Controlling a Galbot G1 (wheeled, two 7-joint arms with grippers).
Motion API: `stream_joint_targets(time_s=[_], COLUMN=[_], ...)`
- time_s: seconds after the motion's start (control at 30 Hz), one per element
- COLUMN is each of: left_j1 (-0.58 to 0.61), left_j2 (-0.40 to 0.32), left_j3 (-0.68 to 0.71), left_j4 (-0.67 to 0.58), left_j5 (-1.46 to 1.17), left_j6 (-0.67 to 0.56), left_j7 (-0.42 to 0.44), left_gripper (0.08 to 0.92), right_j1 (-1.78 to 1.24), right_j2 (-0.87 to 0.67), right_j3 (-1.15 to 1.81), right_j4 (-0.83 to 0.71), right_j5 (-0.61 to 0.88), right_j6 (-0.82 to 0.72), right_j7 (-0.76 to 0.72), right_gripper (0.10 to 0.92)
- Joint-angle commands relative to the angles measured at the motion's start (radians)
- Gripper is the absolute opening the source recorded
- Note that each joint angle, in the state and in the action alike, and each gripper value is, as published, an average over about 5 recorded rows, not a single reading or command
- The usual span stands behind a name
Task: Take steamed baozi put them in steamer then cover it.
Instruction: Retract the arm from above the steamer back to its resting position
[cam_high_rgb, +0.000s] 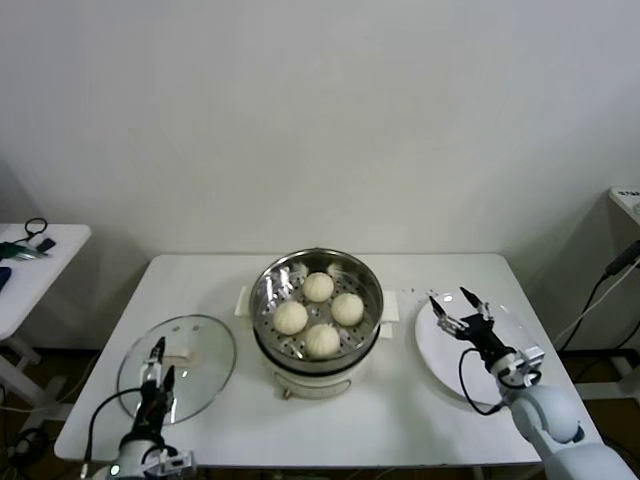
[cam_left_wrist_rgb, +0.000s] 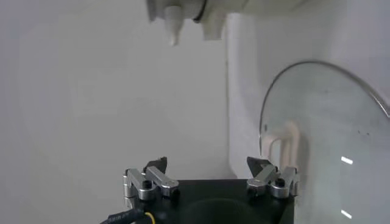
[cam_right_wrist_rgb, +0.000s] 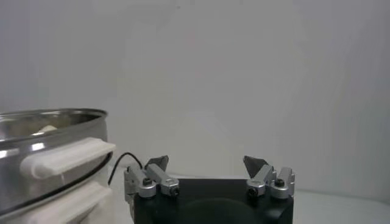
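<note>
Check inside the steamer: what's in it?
Four steamed baozi sit on the perforated tray inside the steamer. What's below the tray is hidden. The cover lies beside it.

The steamer (cam_high_rgb: 316, 312) stands at the middle of the bench (cam_high_rgb: 400, 420), with four buns (cam_high_rgb: 319, 314) lying in it on its tray. The lid (cam_high_rgb: 177, 367) lies flat on the bench near the left edge, beside the steamer. A plate (cam_high_rgb: 440, 360) lies near the right edge. The left hand (cam_high_rgb: 155, 372) sits over the lid's front part; the right hand (cam_high_rgb: 452, 300) hangs over the plate.
</note>
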Motion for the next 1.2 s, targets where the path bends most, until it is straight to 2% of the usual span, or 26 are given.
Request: stream_joint_targets(time_s=[0.03,0.33,0.73,1.2], left_j1=[-0.120,-0.222,-0.293,-0.345], left_j2=[0.032,0.056,0.068,0.070], left_j3=[0.008,-0.001,0.009,0.030], left_j4=[0.224,0.330,0.414,0.457], left_j5=[0.044,0.023,0.011,-0.033], left_j6=[-0.050,-0.062,-0.069,-0.069], left_j7=[-0.025,-0.047,-0.083,-0.110], left_gripper=[0.823,0.823,0.823,0.823], right_j1=[-0.023,-0.030,-0.031,-0.037], right_j2=[0.019,0.022,0.028,0.040], right_j3=[0.028,0.047,0.040,0.029], right_j4=[-0.020,-0.039,-0.041,-0.044], right_j5=[-0.037,-0.054,-0.092,-0.140], right_j6=[0.000,0.009,0.012,0.016], right_j7=[-0.007,-0.033,-0.053,-0.076], right_gripper=[0.823,0.823,0.823,0.823])
